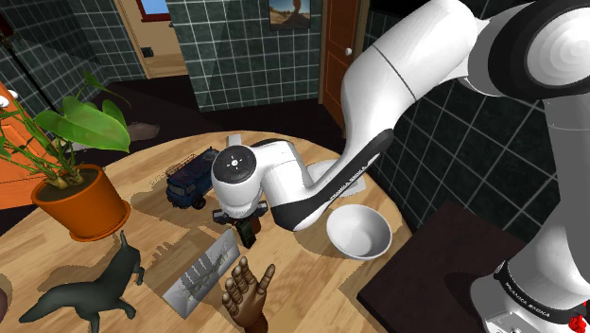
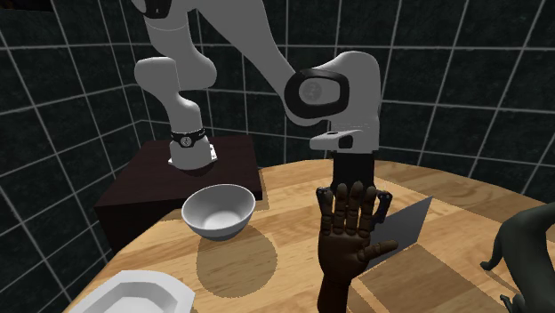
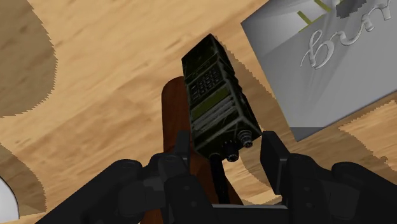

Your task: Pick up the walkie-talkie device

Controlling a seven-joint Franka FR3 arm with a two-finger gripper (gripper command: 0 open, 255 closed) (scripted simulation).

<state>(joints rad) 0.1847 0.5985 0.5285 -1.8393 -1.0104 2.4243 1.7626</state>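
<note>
Truck: dark blue toy truck [image 1: 188,180] on the round wooden table [image 1: 312,284], off to the shoulder view's left of my arm.
Pincer: all-black two-finger gripper [image 3: 229,145], I read it spread apart, clasping nothing.
Walkie-talkie: dark green boxy walkie-talkie [image 3: 213,95] with keypad, lying on the wood, knob end between my fingers, body pointing away.
Bowl: plain white bowl [image 1: 359,230], shoulder view's right.

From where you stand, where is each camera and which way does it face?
Shoulder view: beside the stand, looking down over the table; the arm shows.
Second exterior view: across the table, facing the arm and stand.
Wrist view: on the arm's end, looking down at the walkie-talkie inside the open gripper.
Both outer views show the white bowl and wooden hand.
</note>
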